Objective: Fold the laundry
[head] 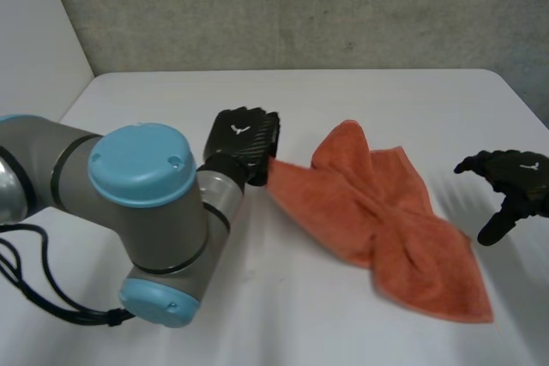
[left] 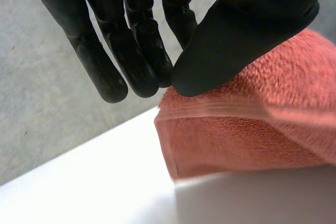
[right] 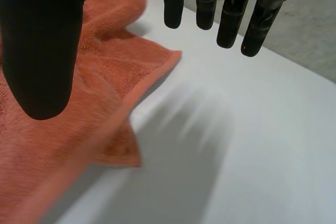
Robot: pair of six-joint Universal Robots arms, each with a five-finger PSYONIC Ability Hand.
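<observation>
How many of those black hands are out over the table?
2. The left hand pinches a corner of the orange towel; the right hand hangs open off the towel's opposite side, touching nothing.

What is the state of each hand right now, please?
Left hand: shut, pinching a corner of the orange towel.
Right hand: open, holding nothing, above the table beside the towel.

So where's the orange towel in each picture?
Head view: orange towel mid-table, between left hand and right hand.
Left wrist view: its corner at the left hand.
Right wrist view: it lies beside the right hand's thumb.
Shared landmark: the white table.
</observation>
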